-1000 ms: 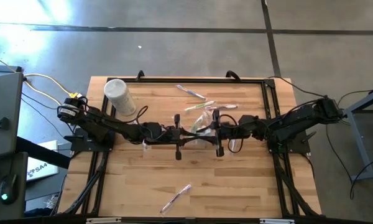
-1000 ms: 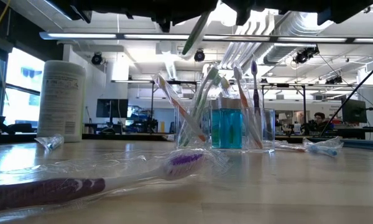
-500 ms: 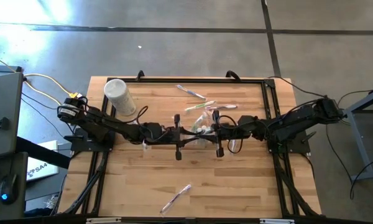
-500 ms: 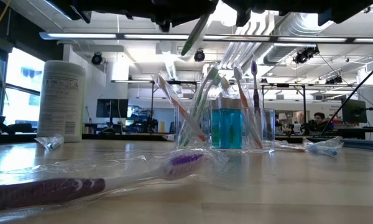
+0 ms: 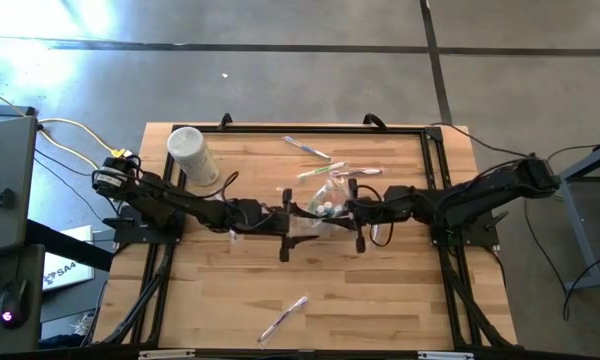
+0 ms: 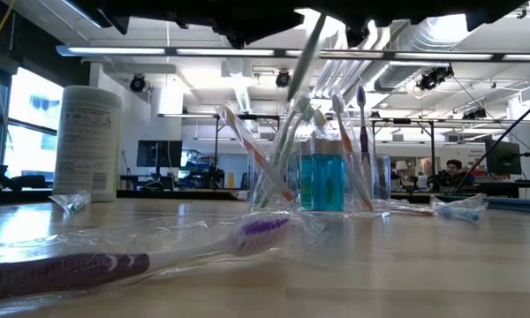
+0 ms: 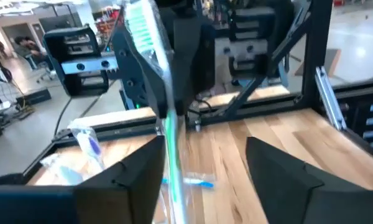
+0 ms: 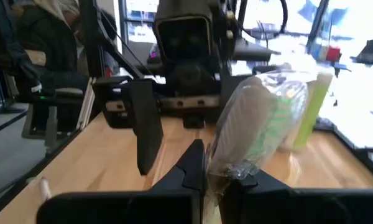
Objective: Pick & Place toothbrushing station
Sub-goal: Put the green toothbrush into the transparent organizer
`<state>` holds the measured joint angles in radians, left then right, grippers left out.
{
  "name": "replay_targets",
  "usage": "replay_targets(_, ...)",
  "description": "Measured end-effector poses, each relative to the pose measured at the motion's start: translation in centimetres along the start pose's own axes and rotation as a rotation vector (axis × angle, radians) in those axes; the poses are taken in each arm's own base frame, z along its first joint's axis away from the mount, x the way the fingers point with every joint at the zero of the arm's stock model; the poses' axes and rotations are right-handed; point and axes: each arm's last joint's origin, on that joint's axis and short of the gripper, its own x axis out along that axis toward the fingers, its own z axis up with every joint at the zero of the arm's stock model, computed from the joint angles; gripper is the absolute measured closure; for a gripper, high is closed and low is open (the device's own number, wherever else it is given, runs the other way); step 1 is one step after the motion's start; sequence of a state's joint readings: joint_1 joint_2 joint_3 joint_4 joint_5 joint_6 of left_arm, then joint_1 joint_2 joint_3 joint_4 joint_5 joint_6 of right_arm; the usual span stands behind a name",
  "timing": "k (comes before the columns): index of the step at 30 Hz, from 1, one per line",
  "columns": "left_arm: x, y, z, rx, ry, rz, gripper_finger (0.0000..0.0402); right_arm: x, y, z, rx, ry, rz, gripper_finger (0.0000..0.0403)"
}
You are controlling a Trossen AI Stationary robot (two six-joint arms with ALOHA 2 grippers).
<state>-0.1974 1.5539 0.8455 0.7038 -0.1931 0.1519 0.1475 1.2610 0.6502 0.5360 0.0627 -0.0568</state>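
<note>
The toothbrushing station, a clear holder with a blue insert and several toothbrushes standing in it, sits mid-table. Above it hangs a green toothbrush in a clear wrapper. My right gripper is shut on it, reaching in level from the table's right. My left gripper faces it from the left and is open. The wrapped toothbrush stands between its fingers, close to one of them; whether it touches that finger I cannot tell. My right gripper pinches the wrapped toothbrush just below its bristle head between its two fingers. The fingers lie level, coming from the table's right, across the brush. The head rises past the fingers, and the handle hangs tilted below, clear of the station.
A white cylindrical tub stands at the far left. Wrapped toothbrushes lie on the far side and near the front edge. A wrapped purple one lies close to the low camera.
My left gripper has opened and let go of the wrapped toothbrush, which now hangs from my right gripper. The brush's hanging handle has swung toward the table's right and stands more upright over the station. Both hands have stayed over the station.
</note>
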Motion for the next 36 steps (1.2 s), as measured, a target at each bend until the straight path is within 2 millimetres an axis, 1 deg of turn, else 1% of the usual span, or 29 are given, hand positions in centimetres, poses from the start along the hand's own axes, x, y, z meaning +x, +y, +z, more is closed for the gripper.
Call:
replay_targets(4,-0.2,0.0,-0.3,0.015,0.048,-0.012,0.0152,-1.2,0.4,0.3,0.041,0.063,-0.011,0.0394)
replay_targets(7,-0.5,0.1,0.0,0.013,0.071,-0.014,0.014,-2.4,0.7,0.5,0.06,0.12,-0.031,0.0394)
replay_targets(13,-1.7,0.4,0.8,-0.01,0.129,-0.021,0.0135,-5.5,0.5,1.5,0.12,0.178,-0.132,0.0394)
replay_targets(17,-2.3,0.6,0.7,-0.058,0.202,-0.024,0.0135,-6.1,0.0,1.5,0.107,0.193,-0.263,0.0394)
replay_targets(20,-2.4,0.5,0.3,-0.103,0.243,-0.022,0.0135,-5.9,-0.6,1.1,0.1,0.22,-0.346,0.0394)
replay_targets(23,-2.5,0.5,0.0,-0.144,0.28,-0.033,0.0135,-5.1,-1.4,0.1,0.13,0.268,-0.385,0.0394)
replay_targets(26,-2.7,0.3,-0.4,-0.157,0.323,-0.067,0.0135,-4.1,-2.1,-1.0,0.159,0.314,-0.403,0.0394)
replay_targets(31,-2.7,0.3,-0.6,-0.156,0.348,-0.076,0.0135,-2.6,-3.2,-2.9,0.216,0.384,-0.412,0.0394)
replay_targets(36,-2.8,0.2,-0.8,-0.175,0.366,-0.107,0.0135,-1.5,-3.8,-4.6,0.275,0.449,-0.411,0.0394)
